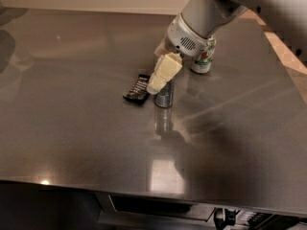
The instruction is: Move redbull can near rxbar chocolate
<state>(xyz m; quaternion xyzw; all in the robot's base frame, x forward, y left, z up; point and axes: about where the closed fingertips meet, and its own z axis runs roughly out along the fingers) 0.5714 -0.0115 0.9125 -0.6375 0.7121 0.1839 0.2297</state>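
The redbull can (164, 97), a slim silver can, stands upright on the steel table (86, 143) near its middle. The rxbar chocolate (137, 89), a flat black-wrapped bar, lies just left of the can with a small gap between them. My gripper (159, 80) comes down from the upper right and sits at the can's top, hiding the can's upper part. The arm's white wrist is above and to the right of it.
A shorter white-and-green can (203, 57) with a red mark stands behind and right of the redbull can, partly hidden by the wrist. The table's front edge runs along the bottom and its right edge runs along the right side.
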